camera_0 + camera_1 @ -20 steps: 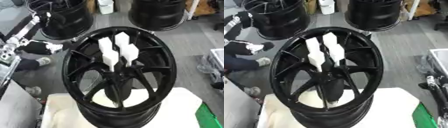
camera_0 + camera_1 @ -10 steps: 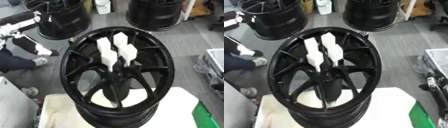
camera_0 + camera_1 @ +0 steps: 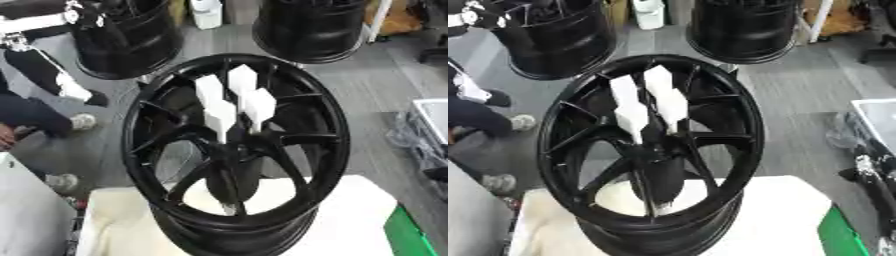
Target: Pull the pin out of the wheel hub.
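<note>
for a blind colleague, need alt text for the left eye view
A black wheel lies on a white pad, with white pins sticking out of its hub. Two more black wheels sit on the grey floor behind; a robot hand shows at the top left.

Black wheel hub (image 3: 234, 150) lying face up on a white padded worktop (image 3: 350, 220).

Four white block-shaped pins (image 3: 233, 102) stick out from the hub's centre, fanned upward and bunched close together over the spokes. Behind the hub, two more black rims (image 3: 127, 35) stand on the grey floor (image 3: 385, 85), one to either side of its top edge. Just right of the hub's base, a green patch (image 3: 409, 239) borders the worktop. A robot hand shows at the top left.
</note>
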Robot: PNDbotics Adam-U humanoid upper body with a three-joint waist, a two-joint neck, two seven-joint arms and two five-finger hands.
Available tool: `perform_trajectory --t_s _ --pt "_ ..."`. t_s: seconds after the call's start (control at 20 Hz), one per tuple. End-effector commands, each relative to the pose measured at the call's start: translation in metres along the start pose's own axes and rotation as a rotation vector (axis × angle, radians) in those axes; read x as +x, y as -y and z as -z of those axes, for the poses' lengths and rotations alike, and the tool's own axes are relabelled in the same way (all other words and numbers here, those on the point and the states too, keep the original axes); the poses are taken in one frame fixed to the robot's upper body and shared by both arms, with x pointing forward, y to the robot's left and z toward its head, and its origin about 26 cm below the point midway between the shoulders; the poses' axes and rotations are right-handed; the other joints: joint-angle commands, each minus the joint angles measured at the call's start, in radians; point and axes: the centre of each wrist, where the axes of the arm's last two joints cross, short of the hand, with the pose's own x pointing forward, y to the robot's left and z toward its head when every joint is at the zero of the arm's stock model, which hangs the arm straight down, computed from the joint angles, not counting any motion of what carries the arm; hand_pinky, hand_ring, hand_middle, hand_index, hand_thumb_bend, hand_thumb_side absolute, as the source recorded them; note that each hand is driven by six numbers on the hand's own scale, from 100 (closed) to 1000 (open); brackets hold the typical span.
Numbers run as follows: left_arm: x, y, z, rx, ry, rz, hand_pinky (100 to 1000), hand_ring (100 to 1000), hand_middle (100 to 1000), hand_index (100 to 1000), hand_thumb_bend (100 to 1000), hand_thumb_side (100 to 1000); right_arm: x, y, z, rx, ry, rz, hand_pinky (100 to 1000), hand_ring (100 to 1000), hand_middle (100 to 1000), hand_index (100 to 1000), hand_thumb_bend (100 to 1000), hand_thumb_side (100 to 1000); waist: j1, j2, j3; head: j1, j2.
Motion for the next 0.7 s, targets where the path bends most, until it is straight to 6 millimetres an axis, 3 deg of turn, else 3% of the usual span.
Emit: perform_trajectory --t_s 0.05,0.4,0.7 --pt "0.006 -0.011 0.001 -0.027 0.018 0.034 743 699 716 803 683 303 0.005 0.002 0.003 0.007 0.019 -0.01 671 568 878 972 100 724 -0.001 -0.02 -0.002 0.001 -0.002" --pt "0.023 -0.022 0.041 -0.144 0.121 0.191 777 732 749 820 674 200 0.004 0.001 0.002 0.015 0.015 -0.011 672 568 878 972 100 728 0.002 -0.024 -0.009 0.002 -0.002" --pt "0.02 -0.028 0.065 -0.237 0.144 0.301 794 754 758 823 685 115 0.003 0.001 0.002 0.02 0.013 -0.01 672 568 878 972 100 731 0.004 -0.023 -0.025 0.006 -0.002"
